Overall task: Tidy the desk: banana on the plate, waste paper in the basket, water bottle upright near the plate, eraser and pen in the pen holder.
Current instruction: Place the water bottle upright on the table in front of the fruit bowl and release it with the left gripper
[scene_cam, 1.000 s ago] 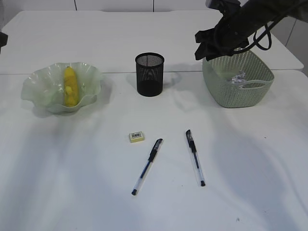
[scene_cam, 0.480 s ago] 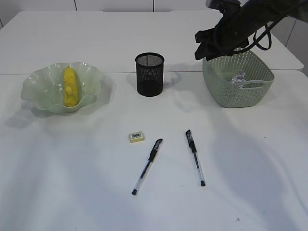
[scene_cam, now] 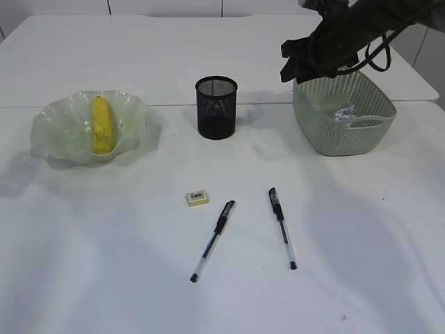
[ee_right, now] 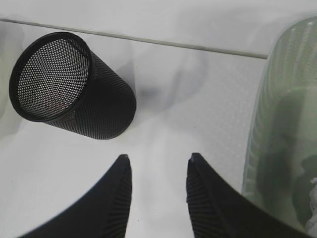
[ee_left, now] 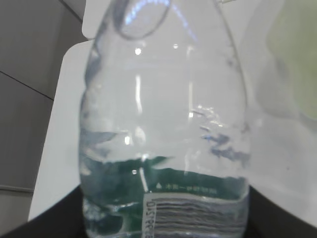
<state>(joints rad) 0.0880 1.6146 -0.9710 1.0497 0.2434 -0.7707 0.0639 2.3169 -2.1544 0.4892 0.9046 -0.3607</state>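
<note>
The water bottle [ee_left: 163, 109] fills the left wrist view, clear with a dark green label. My left gripper [ee_left: 163, 225] is shut on it, with dark jaws showing at both lower corners; neither shows in the exterior view. The banana [scene_cam: 101, 124] lies on the plate [scene_cam: 52, 129]. The waste paper [scene_cam: 344, 111] sits in the basket [scene_cam: 327, 136]. The eraser [scene_cam: 197, 197] and two pens [scene_cam: 213, 240] [scene_cam: 281, 227] lie on the desk [scene_cam: 104, 278]. The pen holder [scene_cam: 216, 108] stands upright. My right gripper [ee_right: 158, 157] hangs open and empty over the desk between pen holder [ee_right: 69, 87] and basket [ee_right: 282, 124].
The right arm [scene_cam: 348, 31] reaches in from the upper right, above the basket's back rim. A seam [scene_cam: 167, 106] runs across the desk behind the pen holder and plate.
A dark piece of the left arm at the exterior view's left edge has gone out of frame, and its shadow has shifted across the left of the desk. The right arm has barely moved.
</note>
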